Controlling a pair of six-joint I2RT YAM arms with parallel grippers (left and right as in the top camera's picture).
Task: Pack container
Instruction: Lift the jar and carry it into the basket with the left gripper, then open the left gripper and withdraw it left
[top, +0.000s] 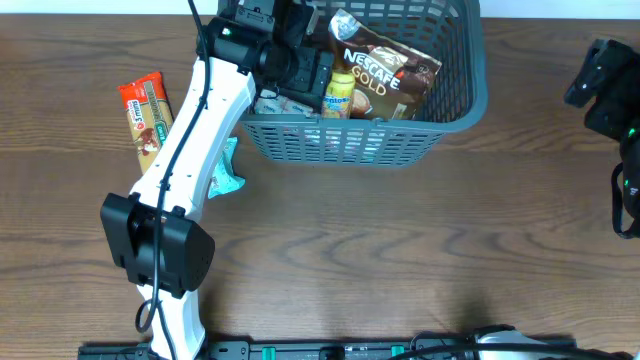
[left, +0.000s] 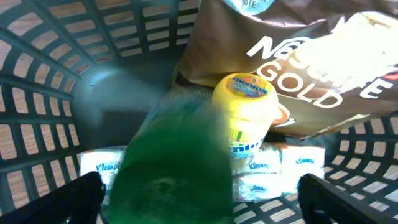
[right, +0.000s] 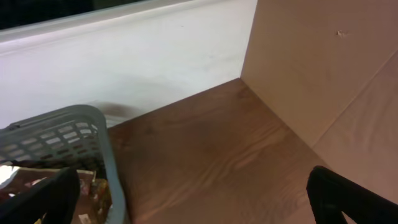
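Nearest on desk (top: 400, 260): teal packet (top: 228, 172), tucked under left forearm, just beside near-left corner of grey lattice basket (top: 350, 140). Risk of getting swept or dragged on arm pull-back. Further left, orange packet (top: 147, 117), well apart from basket, not yet packed. Basket itself at far centre of desk.

Inside it, left tool (left: 205, 194) gaping wide, gripping nothing by the look. Green item (left: 174, 168) smeared with blur between and below the fingers, no contact visible. Could land crooked on Kleenex packs (left: 292, 171) and tip yellow-lidded tub (left: 245, 93) standing right beside.

Behind tub, Nescafé Gold pouch (left: 311, 87) leaning toward far-right wall. Likely to slump over the pile if nudged, eating space needed for the two packets outside. Also possible: fingers catching lattice or rim on exit, shifting whole basket.

At right edge, right tool (right: 199, 194) spread fully, empty, over desk corner, well apart from basket. No hazard judged there unless swinging in while left arm inside.
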